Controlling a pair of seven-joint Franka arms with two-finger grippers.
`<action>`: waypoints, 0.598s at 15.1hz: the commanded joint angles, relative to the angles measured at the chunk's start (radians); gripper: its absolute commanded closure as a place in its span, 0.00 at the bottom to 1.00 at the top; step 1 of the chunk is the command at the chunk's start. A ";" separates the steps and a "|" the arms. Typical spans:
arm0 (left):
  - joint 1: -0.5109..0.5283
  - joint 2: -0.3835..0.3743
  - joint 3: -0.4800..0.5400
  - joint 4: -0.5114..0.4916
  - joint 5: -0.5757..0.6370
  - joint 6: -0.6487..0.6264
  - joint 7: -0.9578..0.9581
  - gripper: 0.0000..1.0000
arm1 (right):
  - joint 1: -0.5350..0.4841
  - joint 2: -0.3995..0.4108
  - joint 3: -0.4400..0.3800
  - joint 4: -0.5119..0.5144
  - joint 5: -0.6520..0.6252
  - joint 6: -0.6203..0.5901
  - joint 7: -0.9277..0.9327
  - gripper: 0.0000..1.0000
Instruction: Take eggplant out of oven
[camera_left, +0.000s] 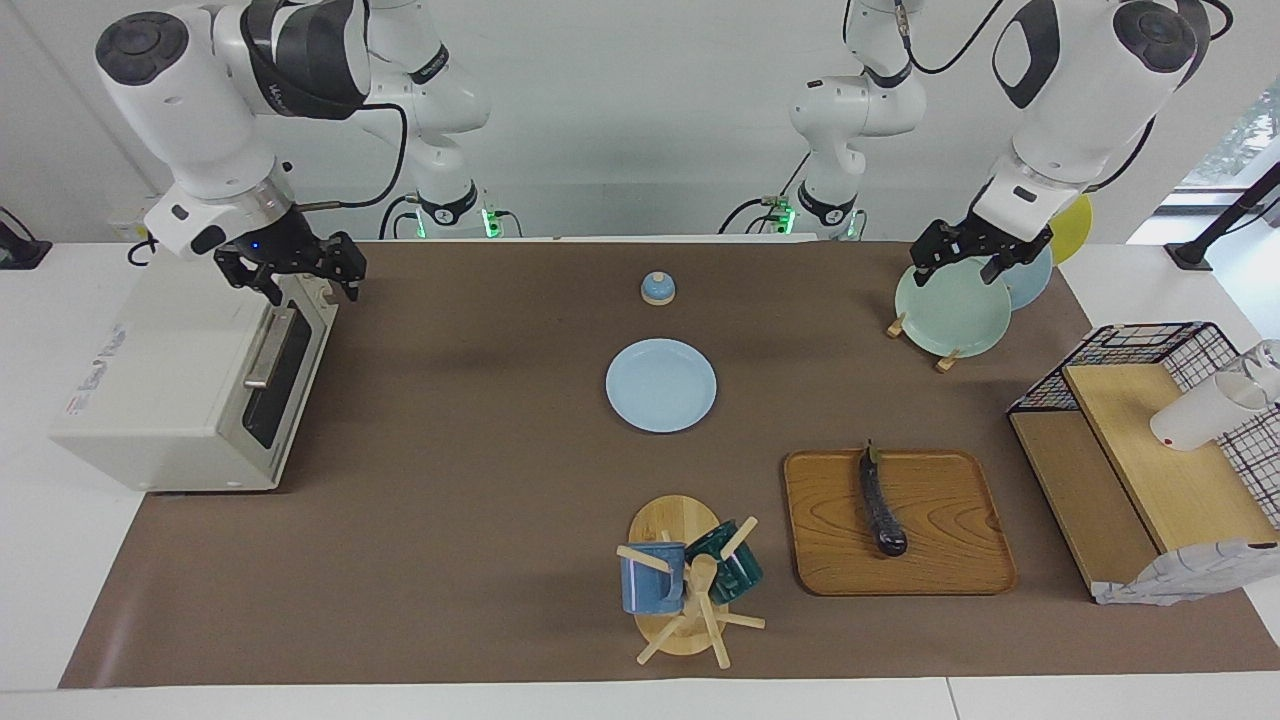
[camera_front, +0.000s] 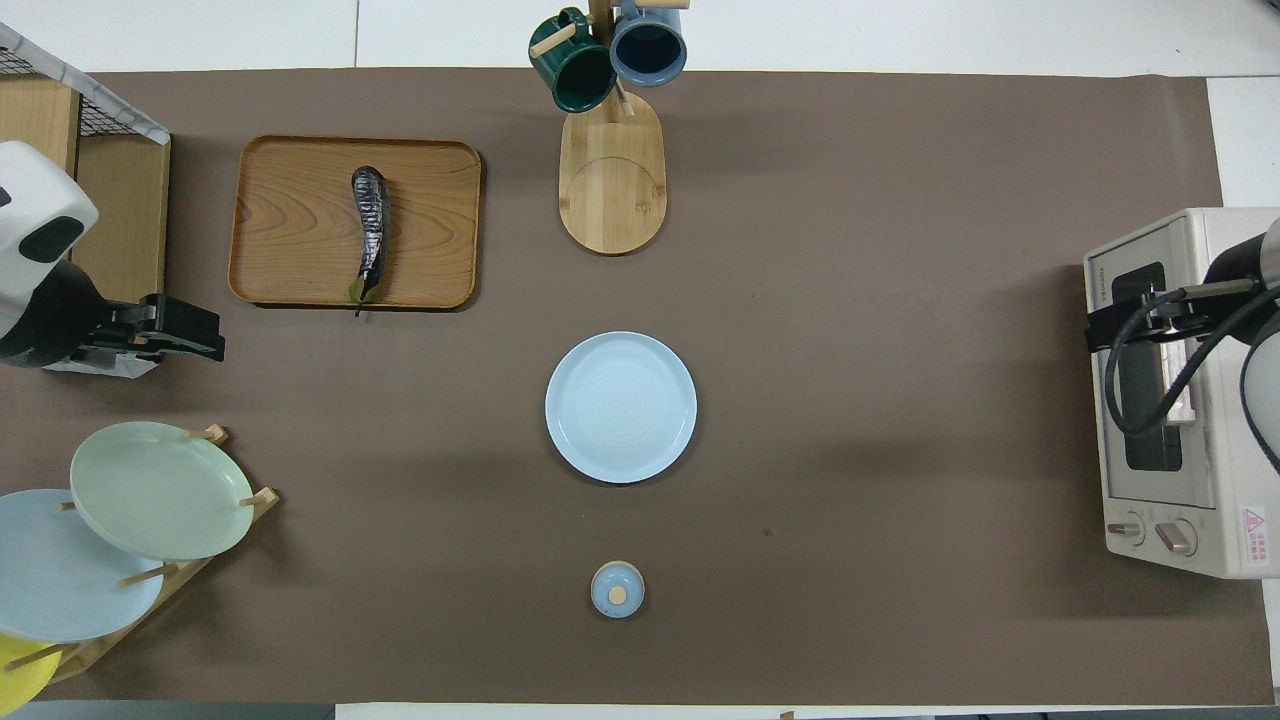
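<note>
Lying on the wooden tray (camera_left: 940, 560), the eggplant (camera_left: 881, 505) is well apart from both spread end effectors, left end effector (camera_left: 978, 260) and right end effector (camera_left: 290, 272).

A robotics lab: two white arms (camera_left: 230, 120) bolted by a kitchenware-staged table (camera_left: 480, 520); bare walls.

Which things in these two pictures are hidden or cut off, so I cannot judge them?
- Oven inside: door shut, dark glass shows nothing, both views.
- Yellow plate: cut by overhead edge; left arm covers it in the facing view.
- White cup: absent from the overhead view.
</note>
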 joint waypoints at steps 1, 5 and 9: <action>-0.004 0.011 0.003 0.073 0.021 -0.076 -0.001 0.00 | -0.024 0.002 -0.008 0.012 0.016 0.005 0.007 0.00; -0.004 0.010 0.001 0.067 0.019 -0.081 0.002 0.00 | -0.027 0.002 -0.013 0.010 0.018 0.004 0.012 0.00; -0.004 0.003 0.001 0.067 0.019 -0.082 0.002 0.00 | -0.027 0.002 -0.013 0.012 0.021 0.005 0.012 0.00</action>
